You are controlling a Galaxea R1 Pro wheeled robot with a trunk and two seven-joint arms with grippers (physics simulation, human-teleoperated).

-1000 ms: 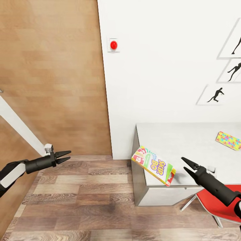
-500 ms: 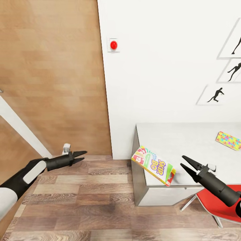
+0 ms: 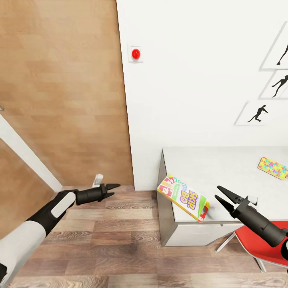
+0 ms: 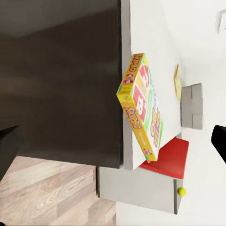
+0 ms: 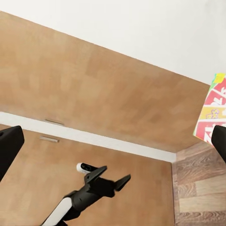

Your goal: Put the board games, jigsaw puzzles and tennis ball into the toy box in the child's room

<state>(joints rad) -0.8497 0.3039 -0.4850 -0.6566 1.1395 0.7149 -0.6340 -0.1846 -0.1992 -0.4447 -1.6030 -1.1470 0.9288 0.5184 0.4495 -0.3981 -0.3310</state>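
The white Skip-Bo board game (image 3: 184,197) lies tilted on the near left corner of the pale grey table (image 3: 216,168), its corner past the edge. A jigsaw puzzle (image 3: 273,167) lies flat at the table's far right. My left gripper (image 3: 114,189) hangs open over the wood floor, left of the table and pointing toward it. My right gripper (image 3: 222,198) stands open just right of the Skip-Bo box, not touching it. In the left wrist view the Skip-Bo box (image 4: 143,110) is edge-on, with the puzzle (image 4: 177,82) beyond it and the tennis ball (image 4: 181,191) farther off.
A red chair (image 3: 264,244) stands under my right arm at the table's front. A wooden door (image 3: 60,92) and a white wall with a red button (image 3: 136,53) close the left and back. Wood floor (image 3: 112,240) lies between the arms.
My left arm has reached to the right and forward, closer to the table's left end. The right gripper has barely shifted. The Skip-Bo box has not moved.
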